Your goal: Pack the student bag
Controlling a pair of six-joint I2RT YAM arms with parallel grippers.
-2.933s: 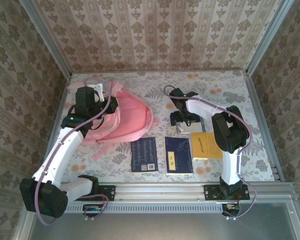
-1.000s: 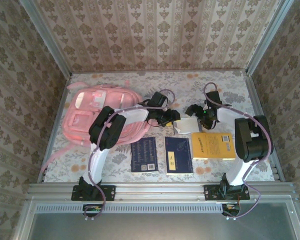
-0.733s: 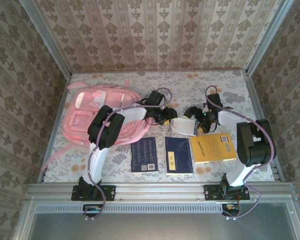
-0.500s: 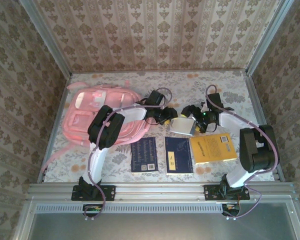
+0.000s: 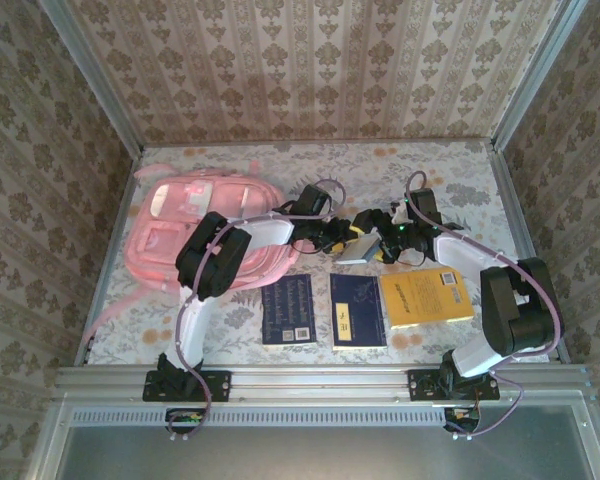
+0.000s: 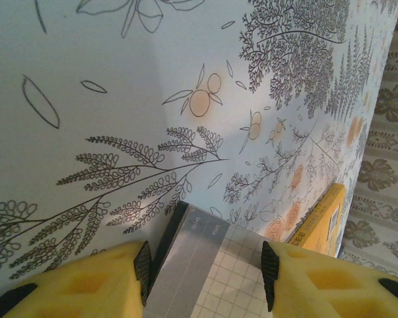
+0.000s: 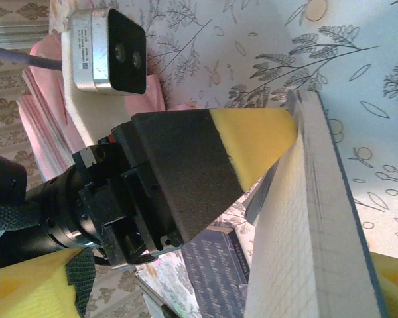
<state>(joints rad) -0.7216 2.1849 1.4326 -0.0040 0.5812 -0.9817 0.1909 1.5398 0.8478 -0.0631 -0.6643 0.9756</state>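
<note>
Left claw (image 6: 202,268) is being held narrow, and a corner of the squared notebook (image 5: 358,252) is being pinched between its two yellow fingers (image 6: 86,281). In the left wrist view, both black pads (image 6: 141,265) are being touched by the notebook's edges. The right claw (image 5: 381,246) is being held wide, just beside the left claw, on the other side of the notebook. In the right wrist view its fingers are being shown far apart, and the notebook is being leaned against only the finger on the right of that view. One yellow tip of the left claw is being seen there too, reaching the top corner of the notebook. The notebook is being held up off the worktop (image 5: 450,170) and tilted, between the two claws, near the middle.

Further out, three books are being left flat in a row near the front of the worktop. A yellow book (image 5: 425,296) is lying near the right claw, closer to the front. A dark blue book (image 5: 358,310) is lying just beside it, and another dark blue book (image 5: 287,310) is lying further left.

The student bag (image 5: 170,235) is being left flat at the back left of the worktop, with its pale pockets facing up. Its right edge is being crossed by the left arm (image 5: 215,255), which is being stretched toward the middle. One pink strap (image 5: 105,320) is being trailed toward the front left edge.
</note>
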